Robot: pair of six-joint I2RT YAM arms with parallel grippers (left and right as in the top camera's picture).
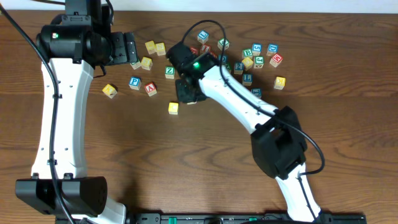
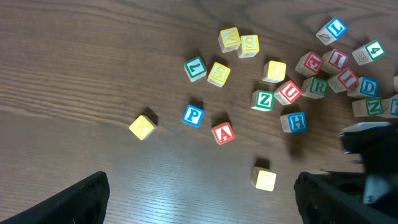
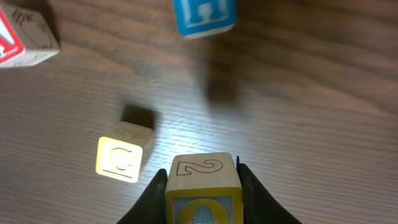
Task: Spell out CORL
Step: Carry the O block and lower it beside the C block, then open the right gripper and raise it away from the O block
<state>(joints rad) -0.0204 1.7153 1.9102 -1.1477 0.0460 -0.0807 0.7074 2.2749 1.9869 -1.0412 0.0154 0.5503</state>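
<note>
My right gripper [image 3: 203, 186] is shut on a yellow O block [image 3: 203, 193] with a 2 on its upper face, held above the table. A yellow C block [image 3: 119, 157] lies just to its left on the wood; it also shows in the overhead view [image 1: 173, 107] and the left wrist view [image 2: 265, 179]. In the overhead view the right gripper [image 1: 188, 90] hovers right of the C block. My left gripper [image 2: 199, 199] is open and empty, high over the table near the back left [image 1: 127, 46]. A green R block [image 2: 318, 86] and a blue L block [image 2: 334, 28] lie in the pile.
Loose letter blocks lie scattered at the back: P [image 1: 134, 81], A [image 1: 150, 89], a yellow block [image 1: 110, 91], Z [image 1: 169, 71], and a cluster at the back right [image 1: 258, 57]. A blue H block [image 3: 205, 15] lies beyond the right gripper.
</note>
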